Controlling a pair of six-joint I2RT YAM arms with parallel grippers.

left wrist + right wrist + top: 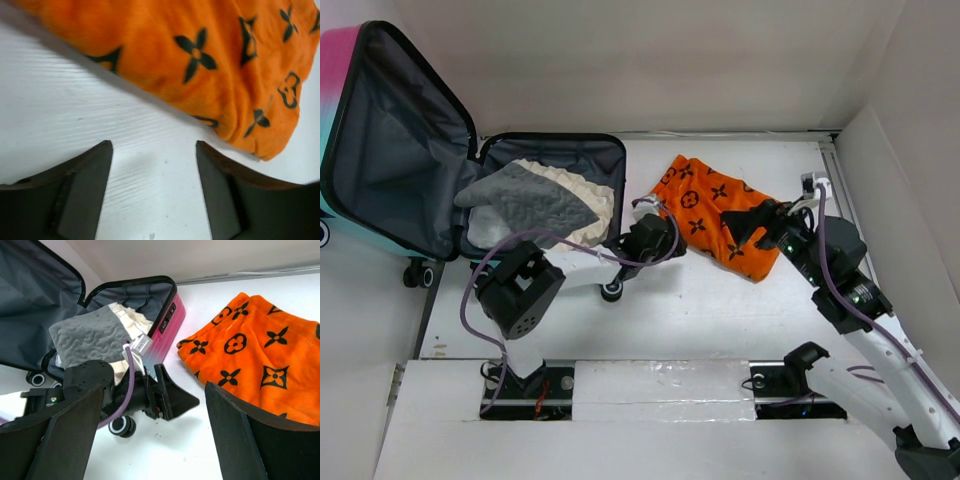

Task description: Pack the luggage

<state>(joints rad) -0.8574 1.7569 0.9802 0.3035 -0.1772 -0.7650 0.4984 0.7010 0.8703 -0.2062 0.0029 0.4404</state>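
Suitcase [400, 160] [172, 322] at the far left of the white table [720, 310], lying open with the lid tilted up and back to the left, dark grey lining exposed, pink outer wall facing the middle of the table. Inside the lower half, a grey quilted cloth [530, 200] [87, 335] draped over a cream ribbed cloth [585, 185] [132, 322], the grey one hanging partly over the hinge side. Just to the right of the suitcase and apart from it, an orange cloth with black flower and diamond marks [715, 215] [165, 55] [255, 360], spread loosely on the table. Left gripper [662, 240] [152, 145] low over bare table between suitcase and orange cloth, fingers spread apart with nothing between them, tips just short of the cloth's near edge. Right gripper [757, 225] above the right part of the orange cloth, pointing toward the suitcase, fingers likewise wide apart and empty; contact with the cloth not discernible. Black-and-white wheel [612, 290] at the suitcase's near corner, beside the left arm.
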